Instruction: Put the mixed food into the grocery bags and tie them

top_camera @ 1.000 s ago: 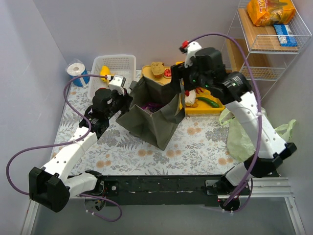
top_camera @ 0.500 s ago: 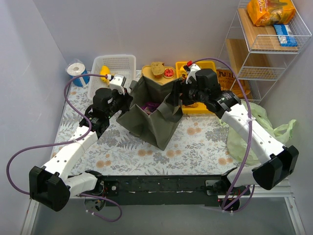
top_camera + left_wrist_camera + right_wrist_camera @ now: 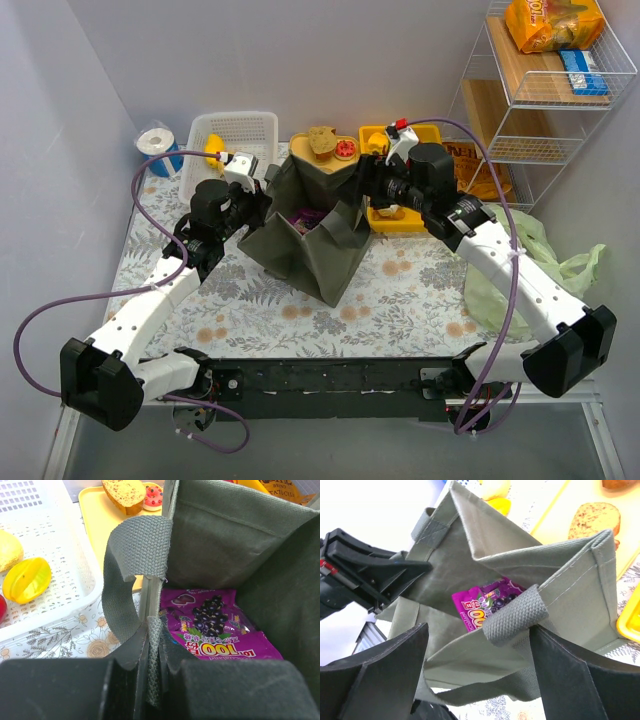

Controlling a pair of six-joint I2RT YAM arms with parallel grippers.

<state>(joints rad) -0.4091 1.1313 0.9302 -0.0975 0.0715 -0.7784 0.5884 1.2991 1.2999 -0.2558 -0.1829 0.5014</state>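
Now my left claw (image 3: pixel 148 670) pinches the tote (image 3: pixel 225 535) rim tight. My right claw (image 3: pixel 480 660) is wide around the strap (image 3: pixel 512 615), I think; close slowly, squarely.

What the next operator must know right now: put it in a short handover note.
Left gripper: shut on the rim of the olive fabric tote, at a strap root.
Right gripper: open, jaws astride the tote's opposite wall and strap.
In the tote: only a purple snack packet shows.
Toy bread and a red-topped pastry lie on the yellow tray; a yellow toy fruit sits in the white basket.
Pale-green plastic bag lies right of the tote, untied.
To do: load the food, tie both bags.
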